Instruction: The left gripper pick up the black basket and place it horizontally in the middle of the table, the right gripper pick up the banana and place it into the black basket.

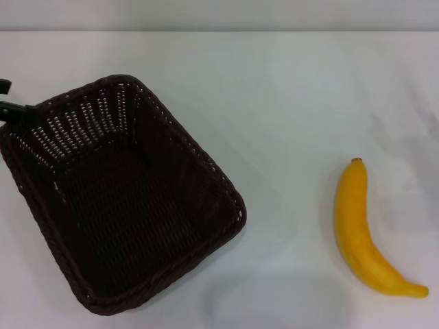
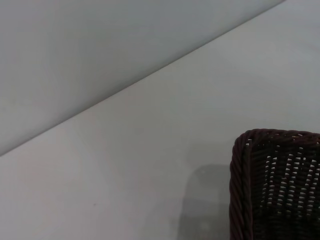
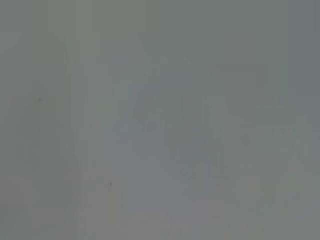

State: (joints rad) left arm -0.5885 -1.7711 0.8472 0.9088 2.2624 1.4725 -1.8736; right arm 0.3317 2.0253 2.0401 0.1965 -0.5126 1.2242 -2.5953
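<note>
- Two task objects lay on the plain white table [image 1: 288, 89]: a large, dark woven wicker black basket [image 1: 123, 199] on the left, turned at an angle, and a curved yellow banana [image 1: 363, 233] well apart on the right.
- Only a sliver of the black, angular left gripper [image 1: 10, 108] showed, at the basket's far left rim; whether it gripped the rim could not be told.
- The left wrist view caught one basket corner [image 2: 275, 185].
- The right gripper was out of sight.

On the table [image 1: 288, 89] before me, the black basket [image 1: 123, 199] sits to my left, skewed. The banana [image 1: 360, 229] lies well apart on my right. My left gripper [image 1: 10, 106] is at the basket's far left corner.
</note>
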